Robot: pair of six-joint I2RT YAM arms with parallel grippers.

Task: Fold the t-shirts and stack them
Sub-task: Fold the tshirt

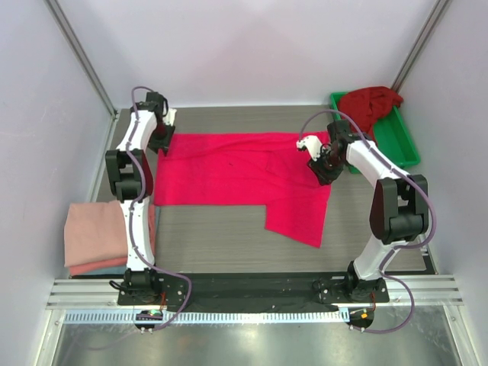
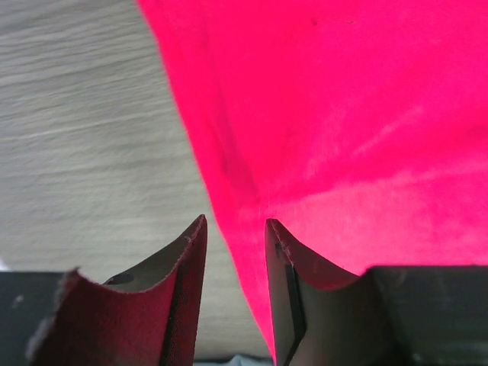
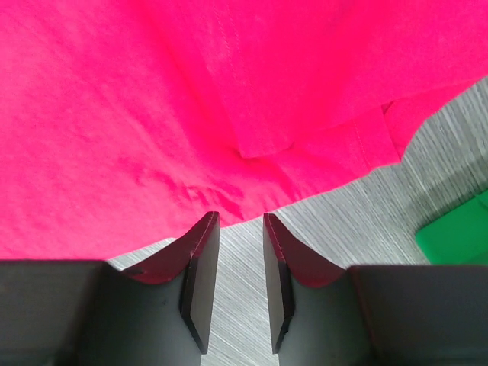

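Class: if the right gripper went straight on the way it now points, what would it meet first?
Probably the near edge of the bright red t-shirt, directly ahead of the right gripper; only a sliver of bare table shows before it, and depth is unclear.

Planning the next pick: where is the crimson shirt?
Top view: the crimson shirt lies bunched in the green tray at the table's far right corner.

Green plastic tray [image 1: 396, 141] at the grey table's [image 1: 221, 229] far right corner
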